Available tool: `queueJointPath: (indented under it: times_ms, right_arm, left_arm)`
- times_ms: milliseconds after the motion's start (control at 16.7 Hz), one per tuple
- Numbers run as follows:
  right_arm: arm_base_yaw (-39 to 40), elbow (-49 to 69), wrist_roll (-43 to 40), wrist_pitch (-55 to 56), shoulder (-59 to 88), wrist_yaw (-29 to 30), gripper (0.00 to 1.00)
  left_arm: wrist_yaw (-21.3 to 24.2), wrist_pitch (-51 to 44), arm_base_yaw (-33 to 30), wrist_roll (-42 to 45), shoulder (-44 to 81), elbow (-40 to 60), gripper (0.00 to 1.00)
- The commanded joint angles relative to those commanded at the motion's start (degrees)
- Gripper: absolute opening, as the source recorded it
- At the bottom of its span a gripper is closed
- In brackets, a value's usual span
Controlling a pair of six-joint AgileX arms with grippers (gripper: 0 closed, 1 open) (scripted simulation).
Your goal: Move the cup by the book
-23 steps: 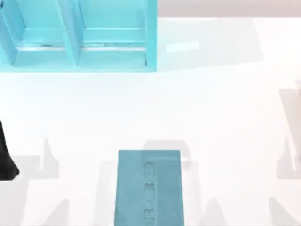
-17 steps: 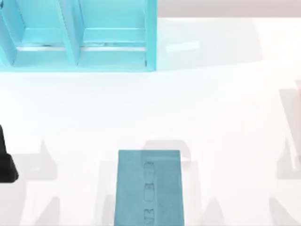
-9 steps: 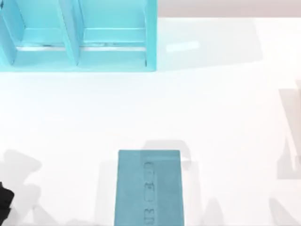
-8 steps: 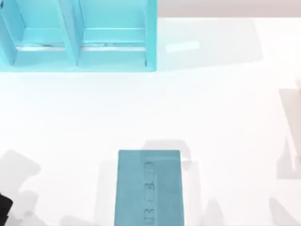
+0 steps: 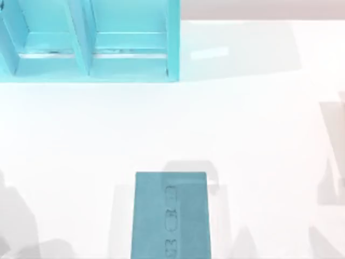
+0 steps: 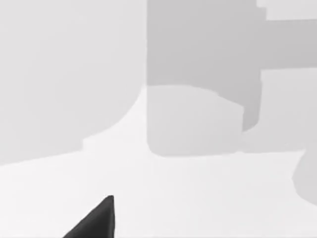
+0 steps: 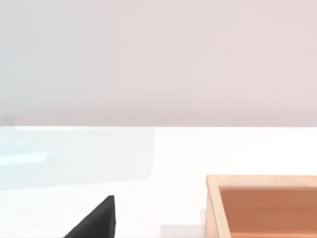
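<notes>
Book (image 5: 170, 215) lies flat well below the shelf (image 5: 89, 40); L gripper (image 6: 94, 222) grip state can't tell; probably still pre-grasp, so next: find & reach cup.

The top view looks straight down on the white worktop (image 5: 253, 135). The left wrist view looks down past the left end effector's fingertip (image 6: 96, 223) onto the same worktop; the right wrist view faces level across it.

embossed lettering on the book (image 5: 170, 216) cannot be read
</notes>
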Motion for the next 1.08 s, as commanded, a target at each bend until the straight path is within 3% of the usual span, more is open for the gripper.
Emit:
queueJointPath:
  times_ms: [300, 600, 840, 1080]
  right_arm:
    - [0.0, 0.0, 0.0, 0.0, 0.0, 0.0, 1.00]
    - [0.0, 0.0, 0.0, 0.0, 0.0, 0.0, 1.00]
    - [0.0, 0.0, 0.0, 0.0, 0.0, 0.0, 1.00]
    - [0.0, 0.0, 0.0, 0.0, 0.0, 0.0, 1.00]
  left_arm:
    - [-0.4, -11.0, 6.8, 23.9, 16.2, 16.5, 1.00]
    - [-1.7, -14.9, 12.0, 42.9, 24.2, 33.5, 1.00]
    - [-2.8, -14.6, 14.4, 51.5, 25.9, 42.8, 1.00]
    - [-3.0, -14.4, 14.8, 52.9, 26.0, 44.5, 1.00]
